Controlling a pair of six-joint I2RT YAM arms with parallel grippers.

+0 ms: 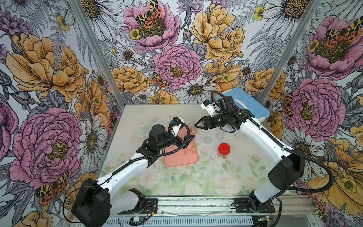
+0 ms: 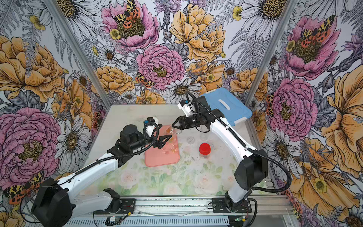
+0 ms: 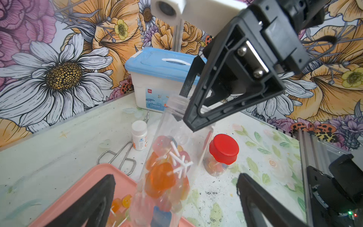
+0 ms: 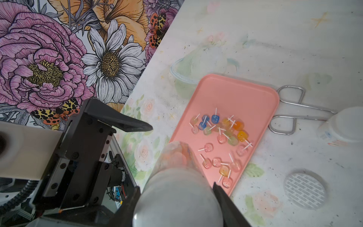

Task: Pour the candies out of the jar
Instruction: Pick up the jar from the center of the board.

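Note:
My right gripper [image 1: 197, 125] [image 4: 176, 196] is shut on the mouth end of a clear jar [image 3: 167, 157] [image 4: 172, 157]. The jar is tilted, mouth upward, over a pink tray [image 1: 176, 161] [image 2: 159, 160] [image 4: 235, 92]. Candies [image 3: 163, 176] with orange, pink and blue heads on white sticks are piled inside the jar toward its lower end. Many more candies [image 4: 220, 137] [image 1: 189, 150] lie loose on the tray. My left gripper [image 1: 186, 140] [image 3: 174, 176] stands wide open over the tray, one finger on each side of the jar's lower end, apart from it.
A second small jar with a red lid [image 1: 224, 149] [image 3: 224, 149] stands right of the tray. A blue-lidded box [image 1: 245, 104] [image 3: 157, 64] sits at the back right. Metal scissors [image 4: 290, 112], a small white bottle [image 3: 139, 134] and a round mesh disc [image 4: 304, 190] lie near the tray.

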